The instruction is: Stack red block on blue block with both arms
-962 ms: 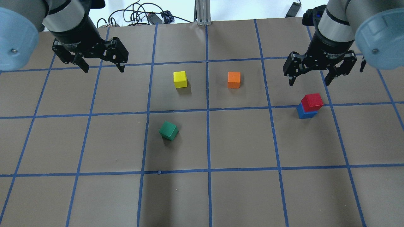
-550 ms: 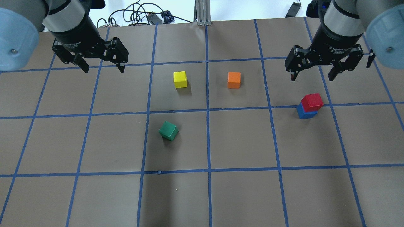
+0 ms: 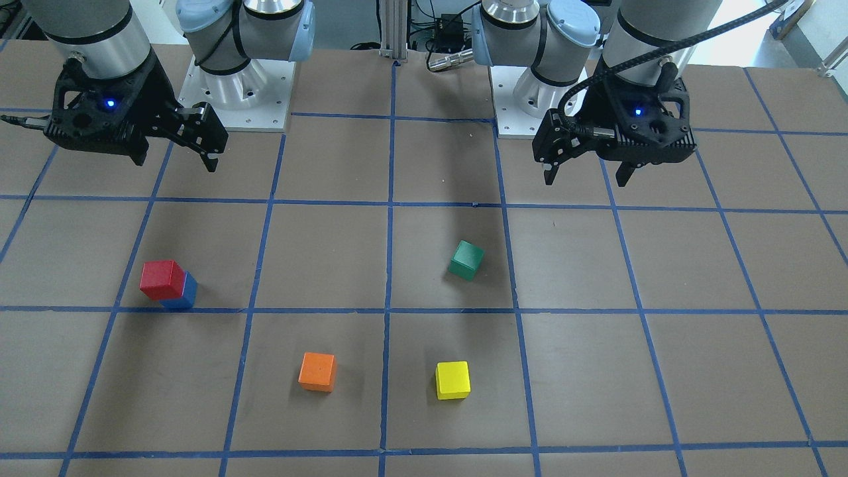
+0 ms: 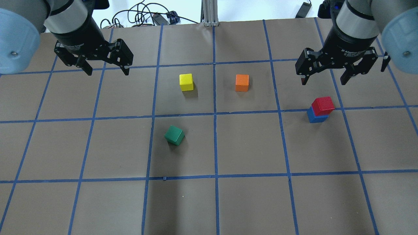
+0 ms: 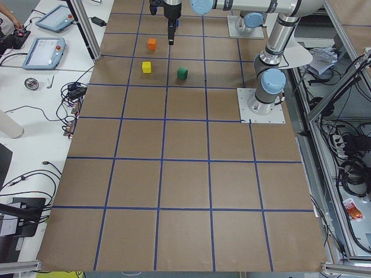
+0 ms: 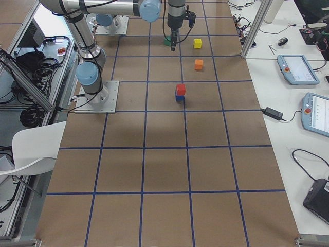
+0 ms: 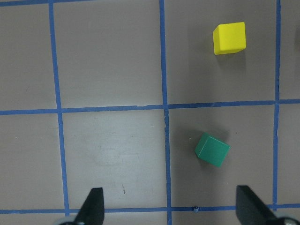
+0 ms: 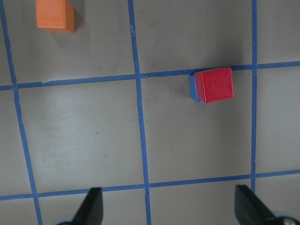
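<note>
The red block (image 4: 323, 105) sits on top of the blue block (image 4: 316, 117), on the table's right side in the overhead view. The stack also shows in the front-facing view, red block (image 3: 161, 279) over blue block (image 3: 182, 294), and in the right wrist view (image 8: 214, 84). My right gripper (image 4: 323, 78) hangs open and empty, raised above and behind the stack. My left gripper (image 4: 106, 70) is open and empty, high over the far left of the table.
A yellow cube (image 4: 186, 82), an orange cube (image 4: 242, 82) and a green cube (image 4: 174, 135) lie around the table's middle. The brown table surface carries a blue tape grid (image 4: 215, 114). Cables lie past the far edge (image 4: 143, 16).
My right gripper has lifted and drawn back away from the stack. The red block stays on the blue block. My left arm has not moved.
</note>
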Tool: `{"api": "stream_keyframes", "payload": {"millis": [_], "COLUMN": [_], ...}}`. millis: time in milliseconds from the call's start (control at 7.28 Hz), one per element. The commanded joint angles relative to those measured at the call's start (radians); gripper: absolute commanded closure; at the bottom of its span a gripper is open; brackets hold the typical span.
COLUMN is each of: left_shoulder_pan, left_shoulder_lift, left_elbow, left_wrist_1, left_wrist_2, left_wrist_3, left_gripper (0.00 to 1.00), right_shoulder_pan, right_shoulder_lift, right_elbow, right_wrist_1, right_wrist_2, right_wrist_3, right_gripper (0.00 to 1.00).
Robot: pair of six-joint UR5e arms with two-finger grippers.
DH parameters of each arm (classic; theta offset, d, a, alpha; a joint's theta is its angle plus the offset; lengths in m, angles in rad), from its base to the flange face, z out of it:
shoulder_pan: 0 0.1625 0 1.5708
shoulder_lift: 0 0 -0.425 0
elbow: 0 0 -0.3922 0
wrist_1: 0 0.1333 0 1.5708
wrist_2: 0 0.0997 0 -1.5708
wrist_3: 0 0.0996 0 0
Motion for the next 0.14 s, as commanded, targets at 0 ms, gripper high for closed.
{"api": "stream_keyframes", "payload": {"millis": [0], "left_shoulder_pan": [-0.002], "left_shoulder_lift": [0.001], "left_elbow": [-0.001], "left_wrist_1": [-0.004], "left_wrist_2": [-0.003], "left_wrist_3": [0.006], "left_gripper": [0.00], "right_shoulder_pan": [0.000], "right_shoulder_lift": [0.001], "right_elbow": [0.004], "right_wrist_1": [0.000], "right_wrist_2": [-0.004], "right_wrist_3": [0.000], "right_gripper": [0.00]}}
